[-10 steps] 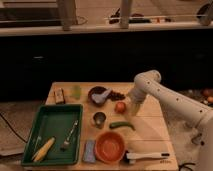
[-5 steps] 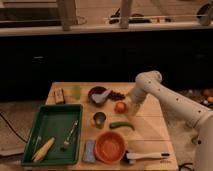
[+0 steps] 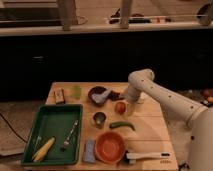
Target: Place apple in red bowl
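Note:
The apple (image 3: pixel 120 107) is a small orange-red fruit on the wooden table (image 3: pixel 150 135), right of the dark brown bowl. The red bowl (image 3: pixel 110 146) is wide and shallow and sits near the table's front edge, below the apple. My gripper (image 3: pixel 127 106) hangs from the white arm (image 3: pixel 165 100) and sits right beside the apple on its right side, low over the table. Whether it touches the apple is not visible.
A green tray (image 3: pixel 42 125) at the left holds a corn cob (image 3: pixel 43 148) and cutlery. A metal cup (image 3: pixel 99 119), a green pepper (image 3: pixel 122 125), a dark brown bowl (image 3: pixel 98 94), dark berries (image 3: pixel 114 94), a blue sponge (image 3: pixel 89 150) and a white brush (image 3: pixel 146 156) lie around the bowl.

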`<state>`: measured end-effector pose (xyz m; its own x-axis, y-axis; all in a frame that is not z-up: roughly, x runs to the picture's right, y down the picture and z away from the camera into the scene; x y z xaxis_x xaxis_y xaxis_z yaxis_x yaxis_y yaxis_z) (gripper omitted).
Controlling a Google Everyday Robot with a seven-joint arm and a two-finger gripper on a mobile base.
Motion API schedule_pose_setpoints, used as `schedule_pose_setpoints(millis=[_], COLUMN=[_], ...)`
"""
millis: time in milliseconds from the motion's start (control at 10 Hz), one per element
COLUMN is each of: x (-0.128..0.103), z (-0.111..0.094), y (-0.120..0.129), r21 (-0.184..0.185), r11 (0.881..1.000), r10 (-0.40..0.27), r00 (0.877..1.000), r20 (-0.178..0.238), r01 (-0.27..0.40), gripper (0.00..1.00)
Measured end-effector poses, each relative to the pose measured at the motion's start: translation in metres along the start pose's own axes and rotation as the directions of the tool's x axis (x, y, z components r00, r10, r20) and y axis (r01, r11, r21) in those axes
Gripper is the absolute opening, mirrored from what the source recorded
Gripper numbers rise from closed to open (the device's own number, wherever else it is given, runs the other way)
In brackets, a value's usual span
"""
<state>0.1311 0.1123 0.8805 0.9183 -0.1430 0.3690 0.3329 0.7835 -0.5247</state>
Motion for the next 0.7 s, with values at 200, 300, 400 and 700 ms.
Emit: schedule_pose_setpoints(millis=[200,300,400,700], x=[-0.01,-0.011,-0.013,-0.014], z=[0.006,0.007,0.01,0.018], y=[-0.004,-0.004,-0.004,-0.003], r21=[-0.018,-0.027,-0.032,-0.041], r11=[0.999,0.998,0.997,0.996], r10=[-0.048,-0.059,-0.065,-0.078], r00=[0.999,0.998,0.998,0.996], r20=[0.013,0.016,0.02,0.034], r01=[0.048,0.059,0.065,0.079], gripper=[0.8,0.79,0.74,0.43])
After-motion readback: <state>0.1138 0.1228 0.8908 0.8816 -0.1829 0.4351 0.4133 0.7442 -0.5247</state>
